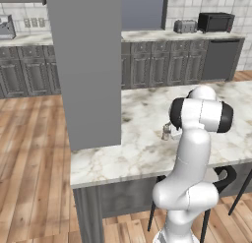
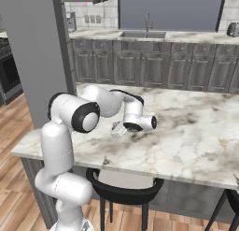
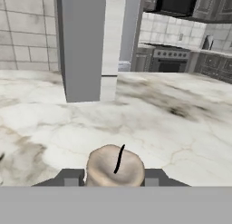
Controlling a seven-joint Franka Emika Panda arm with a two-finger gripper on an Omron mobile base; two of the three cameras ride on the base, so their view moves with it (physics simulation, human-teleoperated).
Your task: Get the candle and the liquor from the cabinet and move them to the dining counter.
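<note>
Dining counter: long marble-veined top; grey pillar stands at its far-left corner, black stools tucked under its near edge.
Arm: white, bent low over the counter's left half, inward from the near edge.
Gripper: fingers partly closed, one on each side of the candle, clasping it.
Candle: beige stub with a black wick, held just above the counter's left part; whether its base touches the marble cannot be told.

White marble dining counter with grey-brown veins — grey pillar rising from its far corner
</note>
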